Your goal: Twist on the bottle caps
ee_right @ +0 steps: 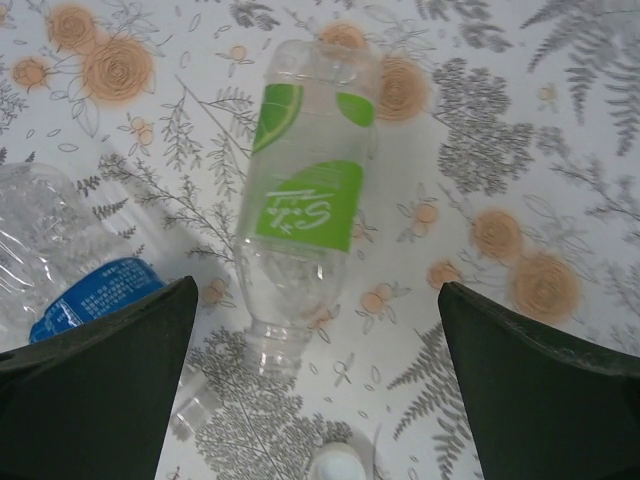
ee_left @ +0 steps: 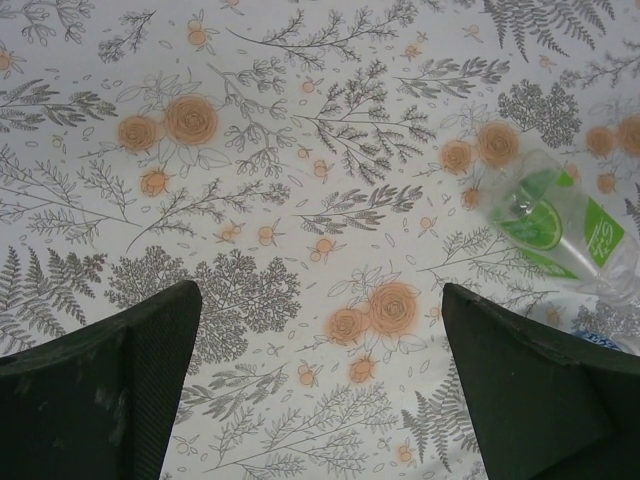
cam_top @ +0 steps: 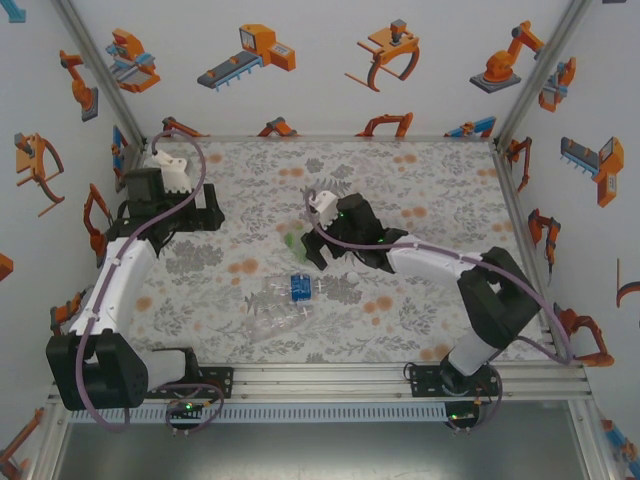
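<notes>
The right gripper (ee_right: pixel 315 300) is seen closest to the lens in the right wrist view, its jaws spread wide and nothing held between them. Under it, a green-labelled bottle (ee_right: pixel 305 200) is laid on its side on the flowered tablecloth (ee_right: pixel 560 130), its neck turned toward the camera. A blue-labelled bottle (ee_right: pixel 80 290) is found just beside it on the left, and a white cap (ee_right: pixel 337 465) is partly cut off by the bottom edge. From above, a plain clear bottle (cam_top: pixel 268 325) is seen lying near the blue-labelled one, closer to the arm bases. The left gripper (ee_left: pixel 320 300) is likewise held open and empty over bare cloth, well apart from the bottles, toward the far left of the table.
</notes>
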Controlling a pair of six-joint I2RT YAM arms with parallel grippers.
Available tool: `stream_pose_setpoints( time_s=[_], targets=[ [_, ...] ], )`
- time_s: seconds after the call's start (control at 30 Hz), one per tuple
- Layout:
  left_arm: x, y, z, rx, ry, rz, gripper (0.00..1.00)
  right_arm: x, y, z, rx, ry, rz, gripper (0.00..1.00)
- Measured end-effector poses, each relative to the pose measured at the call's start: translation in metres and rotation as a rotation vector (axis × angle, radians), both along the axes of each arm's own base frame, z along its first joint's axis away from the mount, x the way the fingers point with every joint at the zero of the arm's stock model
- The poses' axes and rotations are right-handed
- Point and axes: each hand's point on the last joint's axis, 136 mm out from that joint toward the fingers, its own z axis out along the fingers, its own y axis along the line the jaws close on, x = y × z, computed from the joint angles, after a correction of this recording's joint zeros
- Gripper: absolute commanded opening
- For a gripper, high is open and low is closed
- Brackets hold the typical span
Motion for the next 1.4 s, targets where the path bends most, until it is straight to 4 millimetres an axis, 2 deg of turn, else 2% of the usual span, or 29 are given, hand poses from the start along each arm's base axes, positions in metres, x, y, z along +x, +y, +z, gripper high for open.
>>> stream_pose_setpoints(
  time_s=[0.13, 0.3, 0.43, 0.7, 0.97, 1.17, 1.4],
  targets=[
    [-0.001, 0.000, 0.005, 0.003, -0.017, -0.002, 0.97, 0.003, 0.013, -0.021, -0.015, 0.043, 0.000, 0.92],
    [-0.003, 0.000, 0.009, 0.001, -0.026, -0.004, 0.97, 0.005, 0.017, -0.050, -0.033, 0.088, -0.015, 0.89],
    [-0.003, -0.001, 0.010, -0.002, -0.030, -0.008, 0.97, 0.005, 0.018, -0.062, -0.049, 0.102, -0.019, 0.86],
    [-0.004, -0.003, 0.012, -0.011, -0.033, -0.019, 0.97, 0.011, 0.020, -0.063, -0.041, 0.072, -0.036, 0.78],
    [-0.005, -0.005, 0.012, -0.016, -0.032, -0.025, 0.97, 0.014, 0.017, -0.074, -0.057, 0.066, -0.051, 0.72],
    [-0.005, -0.005, 0.012, -0.017, -0.033, -0.027, 0.97, 0.016, 0.017, -0.074, -0.057, 0.053, -0.056, 0.58],
    [-0.006, -0.008, 0.013, -0.028, -0.033, -0.043, 0.98, 0.014, 0.012, -0.072, -0.078, 0.017, -0.042, 0.52]
  ],
)
